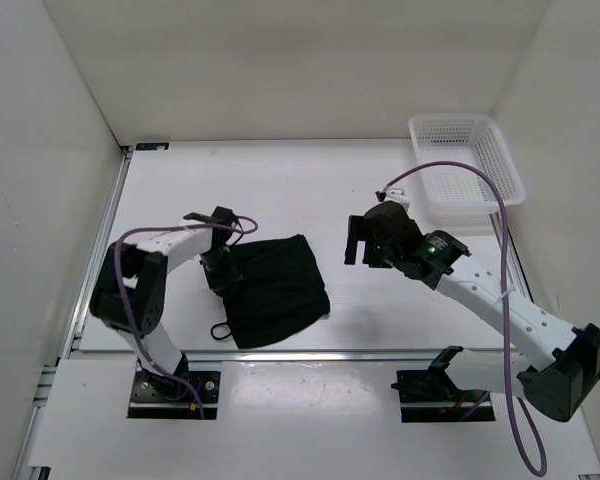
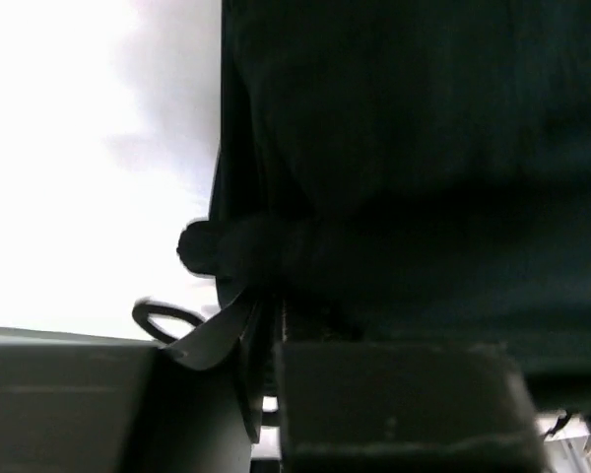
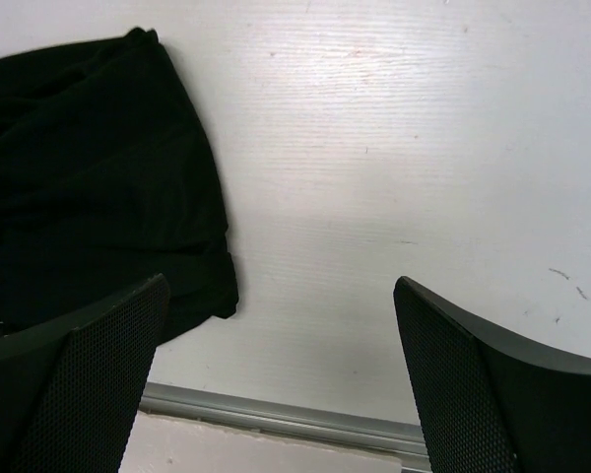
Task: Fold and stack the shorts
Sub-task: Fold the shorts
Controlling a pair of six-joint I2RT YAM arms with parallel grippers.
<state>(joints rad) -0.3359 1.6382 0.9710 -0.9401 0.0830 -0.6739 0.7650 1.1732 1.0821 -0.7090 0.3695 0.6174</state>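
The black shorts (image 1: 275,290) lie folded in a compact pile on the white table, left of centre. Their drawstring loop (image 1: 220,330) pokes out at the near left corner. My left gripper (image 1: 220,265) is at the pile's left edge. In the left wrist view dark cloth (image 2: 414,148) fills the upper right of the frame, and the left gripper (image 2: 271,340) has its fingers nearly together with a flap of fabric pinched between them, the drawstring loop (image 2: 163,317) beside it. My right gripper (image 1: 358,243) hovers to the right of the pile. It stands wide open (image 3: 281,325) over bare table, apart from the shorts (image 3: 89,177).
A white mesh basket (image 1: 467,170) stands at the back right corner. A metal rail (image 3: 276,419) runs along the table's near edge. White walls close in the left, back and right sides.
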